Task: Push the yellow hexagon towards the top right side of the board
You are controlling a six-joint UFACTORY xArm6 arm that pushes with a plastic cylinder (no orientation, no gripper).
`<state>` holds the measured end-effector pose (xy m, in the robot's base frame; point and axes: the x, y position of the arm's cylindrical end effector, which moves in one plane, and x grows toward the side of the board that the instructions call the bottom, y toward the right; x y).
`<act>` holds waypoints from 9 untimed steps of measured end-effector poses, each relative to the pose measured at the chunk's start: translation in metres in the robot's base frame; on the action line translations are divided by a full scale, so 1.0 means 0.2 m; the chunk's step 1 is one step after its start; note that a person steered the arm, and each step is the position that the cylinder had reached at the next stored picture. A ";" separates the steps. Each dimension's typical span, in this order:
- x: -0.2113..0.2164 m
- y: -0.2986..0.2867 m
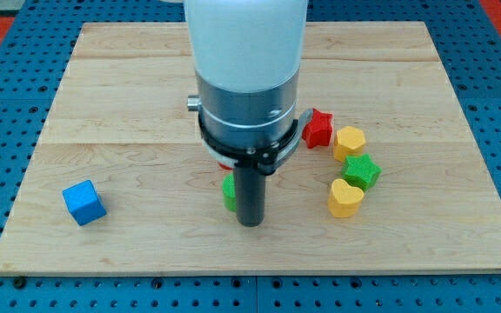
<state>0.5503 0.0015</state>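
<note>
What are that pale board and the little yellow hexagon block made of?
The board looks like light wood: visible grain, plank seams, a matte finish. The yellow hexagon looks like plastic, uniformly coloured with a slightly grainy surface, perhaps 3D-printed; that is uncertain.

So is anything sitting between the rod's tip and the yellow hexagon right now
Nothing visible blocks the line from my tip to the yellow hexagon. The red star touches its left side, the green star sits just below, and the yellow heart lies lower still.
</note>
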 end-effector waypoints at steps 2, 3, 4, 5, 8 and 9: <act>-0.06 -0.04; -0.05 0.12; -0.05 0.16; -0.05 0.18; -0.04 0.17; -0.02 0.28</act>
<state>0.5465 0.0579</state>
